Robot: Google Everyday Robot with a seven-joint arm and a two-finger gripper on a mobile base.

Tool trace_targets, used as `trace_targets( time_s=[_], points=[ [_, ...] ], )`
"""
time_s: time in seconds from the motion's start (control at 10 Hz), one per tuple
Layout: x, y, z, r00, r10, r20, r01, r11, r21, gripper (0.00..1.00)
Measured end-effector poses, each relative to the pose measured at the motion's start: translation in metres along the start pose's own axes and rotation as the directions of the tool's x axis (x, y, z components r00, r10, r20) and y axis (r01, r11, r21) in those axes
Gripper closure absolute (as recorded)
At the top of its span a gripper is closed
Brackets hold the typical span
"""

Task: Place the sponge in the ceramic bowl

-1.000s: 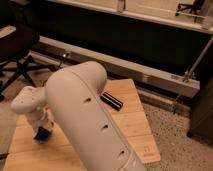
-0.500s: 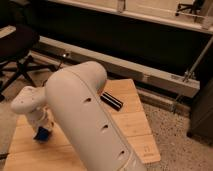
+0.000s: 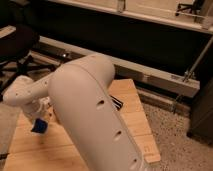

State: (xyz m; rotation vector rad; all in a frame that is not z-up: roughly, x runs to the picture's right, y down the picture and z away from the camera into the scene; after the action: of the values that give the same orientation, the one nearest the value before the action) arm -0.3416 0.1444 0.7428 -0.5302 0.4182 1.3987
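Room: a dim workspace. A long dark panel (image 3: pixel 125 40) runs across the back, with a pale ledge above it and a light-coloured beam (image 3: pixel 150 75) along its foot.
Floor: grey speckled floor (image 3: pixel 175 135) to the right of the table. A dark block (image 3: pixel 202 110) stands at the right edge, and a thin metal rod (image 3: pixel 197 60) slants up beside it.
Robot arm: a bulky white arm (image 3: pixel 95 115) fills the middle of the view. It rises from the bottom edge, bends at a rounded elbow, then reaches left and down. It hides much of the table behind it.
Surface: a pale wooden table top (image 3: pixel 132 117) made of planks with visible grain. Its right edge and near right corner stand out against the floor.
Office chair: a black office chair (image 3: pixel 17 42) stands at the left behind the table, its star base on the floor.
Black bar: a black bar (image 3: pixel 116 103) lies on the wood just right of the arm, partly hidden by it.
Gripper: the gripper (image 3: pixel 39 121) hangs at the end of the white wrist over the left part of the table, pointing down. Its fingers are closed on the sponge.
Sponge: the small blue sponge (image 3: pixel 40 126) is tilted at the gripper's tip, over the left side of the wood. It is clear of the surface.
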Motion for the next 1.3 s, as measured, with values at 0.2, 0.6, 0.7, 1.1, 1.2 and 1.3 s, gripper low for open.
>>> trace_targets(
  time_s=[0.2, 0.6, 0.7, 1.1, 1.2, 1.3],
  points=[
    [-0.009, 0.005, -0.036, 0.999, 0.001, 0.051, 0.001, 1.0, -0.031, 0.89],
    [-0.009, 0.007, -0.04, 0.998, 0.0, 0.057, 0.002, 0.999, -0.035, 0.89],
    [-0.009, 0.008, -0.04, 0.998, -0.001, 0.057, 0.003, 0.999, -0.035, 0.89],
    [-0.009, 0.008, -0.04, 0.998, -0.001, 0.057, 0.003, 0.999, -0.036, 0.89],
    [-0.009, 0.008, -0.04, 0.998, -0.001, 0.057, 0.003, 0.999, -0.036, 0.89],
    [-0.009, 0.008, -0.04, 0.998, -0.001, 0.057, 0.003, 0.999, -0.036, 0.89]
  ],
)
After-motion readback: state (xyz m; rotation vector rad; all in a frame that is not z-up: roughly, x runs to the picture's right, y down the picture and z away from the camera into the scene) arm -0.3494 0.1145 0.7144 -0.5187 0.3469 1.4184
